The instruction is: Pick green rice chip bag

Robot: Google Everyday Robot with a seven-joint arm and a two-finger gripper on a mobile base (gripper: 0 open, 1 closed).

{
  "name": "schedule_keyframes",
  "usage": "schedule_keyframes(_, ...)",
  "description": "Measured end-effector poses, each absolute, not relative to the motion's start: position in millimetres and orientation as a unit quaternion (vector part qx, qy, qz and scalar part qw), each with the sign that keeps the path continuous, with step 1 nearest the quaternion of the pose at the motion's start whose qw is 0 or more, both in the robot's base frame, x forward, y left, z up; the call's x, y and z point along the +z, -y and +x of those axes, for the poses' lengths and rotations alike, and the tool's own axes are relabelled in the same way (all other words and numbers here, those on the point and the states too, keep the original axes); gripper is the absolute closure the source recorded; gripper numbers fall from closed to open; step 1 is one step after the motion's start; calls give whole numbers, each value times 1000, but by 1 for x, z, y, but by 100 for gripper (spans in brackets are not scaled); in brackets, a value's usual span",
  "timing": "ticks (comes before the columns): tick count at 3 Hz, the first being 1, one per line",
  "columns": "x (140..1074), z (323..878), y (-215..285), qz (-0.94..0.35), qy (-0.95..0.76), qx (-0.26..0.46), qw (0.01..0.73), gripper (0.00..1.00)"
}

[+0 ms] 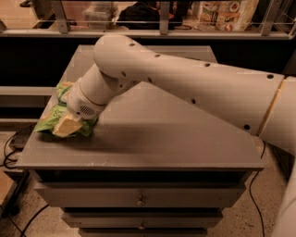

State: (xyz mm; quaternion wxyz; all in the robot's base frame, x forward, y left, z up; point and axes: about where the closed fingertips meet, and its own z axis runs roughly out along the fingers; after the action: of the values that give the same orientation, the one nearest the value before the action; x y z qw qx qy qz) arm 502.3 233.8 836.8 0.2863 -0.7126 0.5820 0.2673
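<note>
The green rice chip bag (52,119) lies crumpled at the left edge of the grey cabinet top (152,134); light-green foil with pictured chips shows at its front. My gripper (74,111) is down on the bag, at the end of my white arm (185,88), which reaches in from the right. The wrist hides part of the fingers and the middle of the bag.
The cabinet has drawers (138,199) along its front. A dark ledge with a railing (162,28) runs behind it, with packaged goods (222,11) beyond. Cables (11,148) hang by the left side on the floor.
</note>
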Motion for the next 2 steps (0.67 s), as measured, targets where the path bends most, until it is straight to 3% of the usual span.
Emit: schedule_keyframes(2, 838, 502, -234, -713, -582, 267, 286, 100)
